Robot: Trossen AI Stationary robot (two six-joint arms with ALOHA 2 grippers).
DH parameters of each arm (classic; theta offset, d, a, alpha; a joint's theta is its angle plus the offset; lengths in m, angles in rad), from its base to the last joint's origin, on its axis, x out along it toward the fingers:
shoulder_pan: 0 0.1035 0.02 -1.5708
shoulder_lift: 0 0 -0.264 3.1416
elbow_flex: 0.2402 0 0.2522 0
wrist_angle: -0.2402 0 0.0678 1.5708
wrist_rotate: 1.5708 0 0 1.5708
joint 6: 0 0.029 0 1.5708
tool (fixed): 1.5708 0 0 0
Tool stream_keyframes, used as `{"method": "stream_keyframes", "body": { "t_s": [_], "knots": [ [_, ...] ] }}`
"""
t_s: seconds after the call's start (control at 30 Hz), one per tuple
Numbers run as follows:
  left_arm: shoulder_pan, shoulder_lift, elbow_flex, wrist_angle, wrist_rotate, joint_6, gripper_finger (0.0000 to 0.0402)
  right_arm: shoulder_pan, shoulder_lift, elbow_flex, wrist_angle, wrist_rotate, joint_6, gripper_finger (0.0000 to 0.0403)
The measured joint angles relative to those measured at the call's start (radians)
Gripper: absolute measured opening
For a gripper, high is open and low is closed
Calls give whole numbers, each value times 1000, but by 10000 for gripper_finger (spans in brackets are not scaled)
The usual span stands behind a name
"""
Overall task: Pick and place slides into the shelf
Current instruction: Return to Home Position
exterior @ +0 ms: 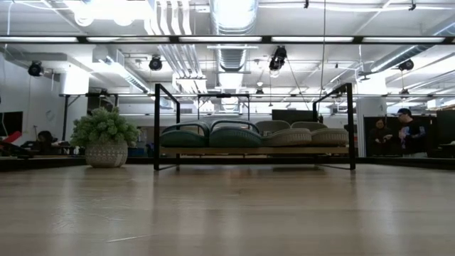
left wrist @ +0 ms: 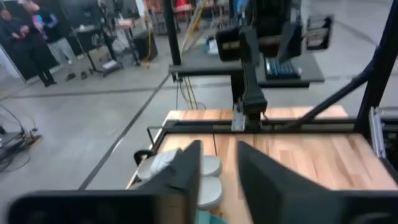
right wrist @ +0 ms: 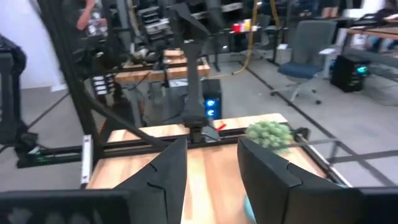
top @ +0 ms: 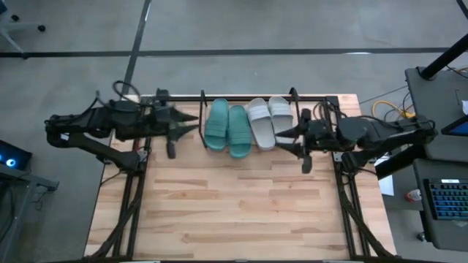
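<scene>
Your left arm (top: 102, 126) and right arm (top: 373, 133) are both matte black, built from chunky jointed segments, with a thin cable (top: 126, 89) looping off the left one. The left gripper (top: 191, 123) and right gripper (top: 287, 137) each carry two broad, dark wedge fingers (left wrist: 183, 177) tapering to blunt tips.

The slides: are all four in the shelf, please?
In: the green pair and white pair lie side by side within the shelf.

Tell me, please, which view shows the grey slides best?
The high view: the grey slides lie mostly visible from above, side by side on the shelf. The low view shows them edge-on; the left wrist view shows only parts; the right wrist view shows none.
</scene>
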Motion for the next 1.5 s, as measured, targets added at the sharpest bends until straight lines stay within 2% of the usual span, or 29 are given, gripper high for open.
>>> {"method": "stream_keyframes", "body": {
  "t_s": [0.07, 0.13, 0.33, 0.43, 0.5, 0.63, 0.8, 1.0, 1.1, 1.2, 1.33, 1.5],
  "knots": [
    [-6, -56, -48, 26, -1, -3, 41, -1, -41, -41, 1, 38, 3, 130],
    [-8, -119, -111, 36, -4, -16, 12, -3, -74, -83, 3, 64, 23, 127],
    [-8, -311, -371, 227, 5, -69, 9, -4, -128, -191, 19, 116, 69, 123],
    [-8, -387, -549, 430, 51, -55, 2, -5, -133, -227, 46, 131, 67, 125],
    [-4, -423, -671, 610, 90, 10, 1, -4, -130, -236, 64, 132, 60, 125],
    [29, -446, -874, 919, 93, 67, 0, -13, -127, -238, 69, 133, 42, 121],
    [96, -399, -1024, 1156, 91, 55, 0, -22, -128, -235, 71, 134, 39, 121],
    [192, -459, -1103, 1133, 91, 73, 0, -26, -129, -235, 73, 135, 42, 117],
    [208, -575, -1143, 1017, 92, 70, 0, -26, -129, -235, 73, 133, 55, 117],
    [207, -695, -1169, 877, 148, 67, 0, -26, -127, -235, 74, 133, 57, 115],
    [205, -791, -1177, 724, 208, -28, 0, -26, -121, -236, 81, 133, 51, 114],
    [205, -883, -1180, 575, 225, -37, 0, -26, -118, -236, 93, 133, 38, 111]
  ]
}}
